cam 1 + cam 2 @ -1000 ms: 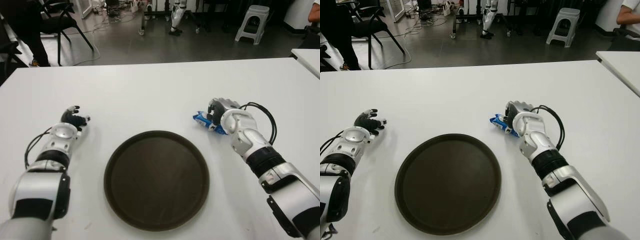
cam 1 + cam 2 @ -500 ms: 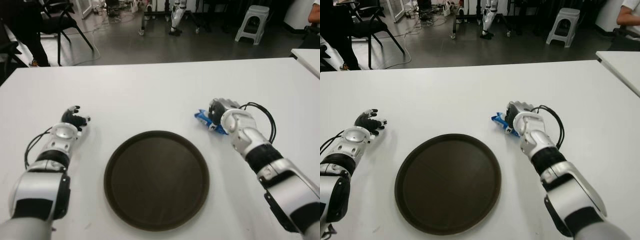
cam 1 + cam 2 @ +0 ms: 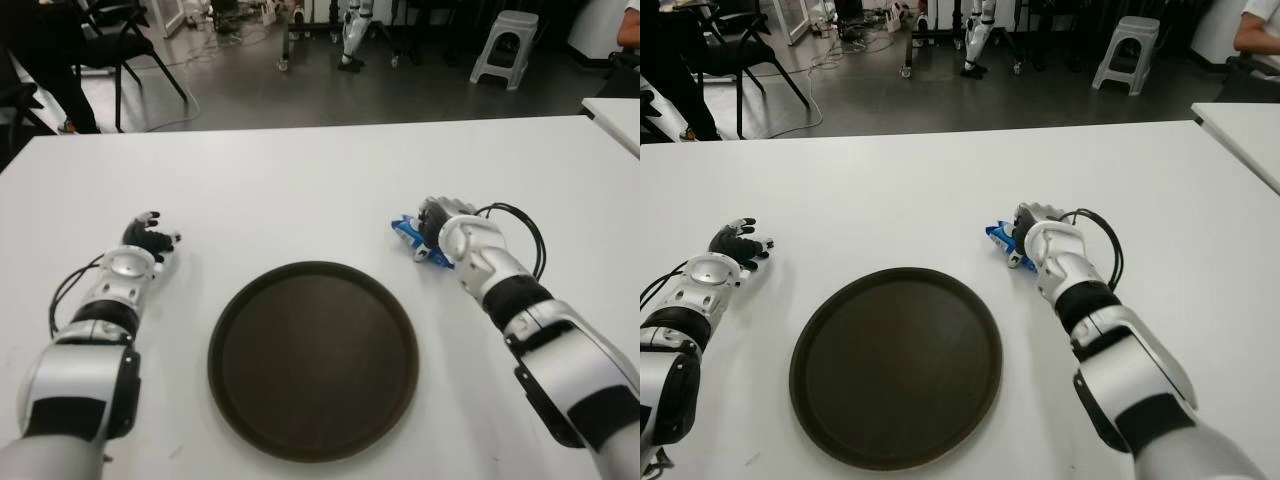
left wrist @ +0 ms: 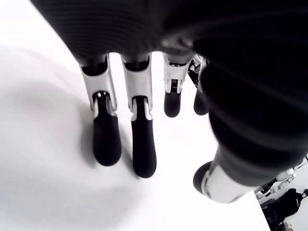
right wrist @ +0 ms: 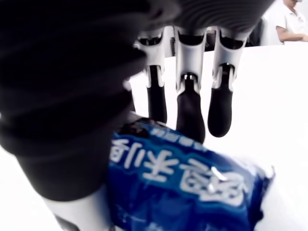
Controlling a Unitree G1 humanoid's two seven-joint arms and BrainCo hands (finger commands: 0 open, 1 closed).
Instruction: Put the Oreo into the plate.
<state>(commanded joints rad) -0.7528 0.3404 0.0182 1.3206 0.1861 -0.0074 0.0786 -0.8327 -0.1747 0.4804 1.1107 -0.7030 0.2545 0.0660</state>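
The Oreo (image 3: 405, 232) is a small blue packet on the white table (image 3: 300, 180), just beyond the right rim of the round dark plate (image 3: 312, 360). My right hand (image 3: 432, 222) is wrapped over the packet's right end. In the right wrist view the Oreo packet (image 5: 187, 178) fills the palm between the thumb and the curled fingers (image 5: 190, 113). My left hand (image 3: 148, 235) shows to the left of the plate with spread fingers (image 4: 137, 144) and holds nothing. Nothing lies in the plate.
Beyond the table's far edge is dark floor with chairs (image 3: 120, 45), a white stool (image 3: 505, 45) and a person's legs (image 3: 60, 70). The corner of a second white table (image 3: 615, 110) shows at the far right.
My right forearm has swung in closer behind the hand, and the blue packet has shifted a little to the right and away with the fingers. The left hand has not moved.
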